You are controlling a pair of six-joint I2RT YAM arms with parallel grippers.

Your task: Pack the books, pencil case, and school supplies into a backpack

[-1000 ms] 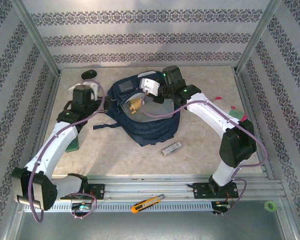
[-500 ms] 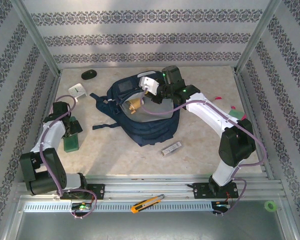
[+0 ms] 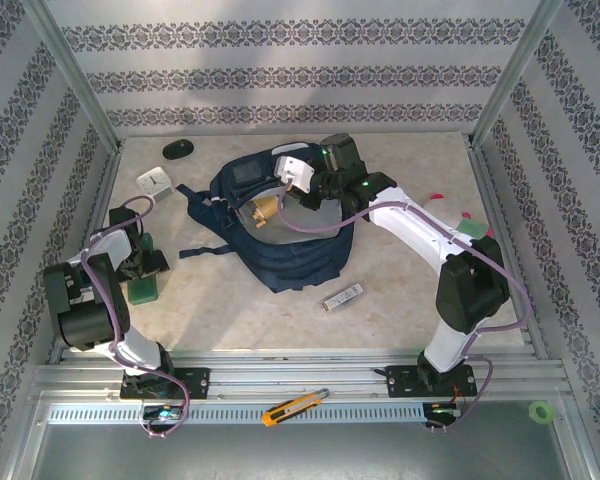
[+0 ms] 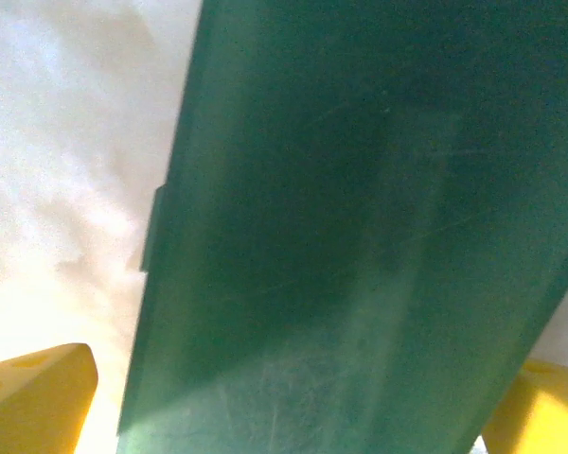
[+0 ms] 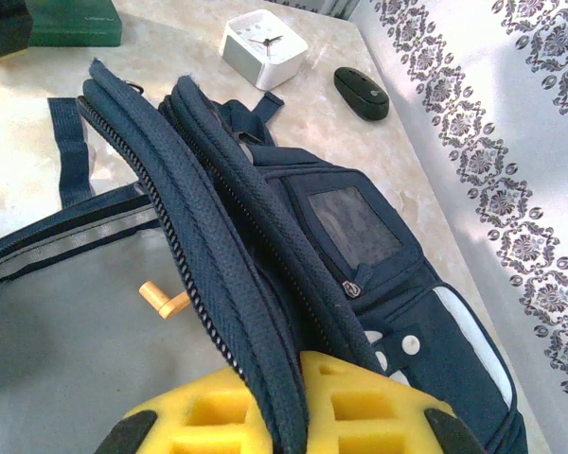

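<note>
The navy backpack [image 3: 298,255] lies mid-table with its main compartment held open. My right gripper [image 3: 296,188] is shut on the zipped rim of that opening [image 5: 218,236], and the fabric runs between its yellow fingers [image 5: 218,416]. A tan-yellow blocky item [image 3: 263,212] sits inside on the grey lining; its orange peg [image 5: 164,300] shows in the right wrist view. The slim silver bar [image 3: 343,296] lies on the table in front of the backpack. My left gripper [image 3: 138,262] is open, low over a flat green box [image 4: 360,236], a finger at either side. The brown book is out of view.
A white square clock [image 3: 153,181] and a black mouse [image 3: 178,149] sit at the back left. A green and pink item [image 3: 470,228] lies by the right arm's elbow. An orange utility knife [image 3: 295,406] rests on the front rail. Walls enclose three sides.
My left arm has pulled back from the backpack to the left edge and come down over the green box. The right gripper has kept its hold on the backpack's rim.
</note>
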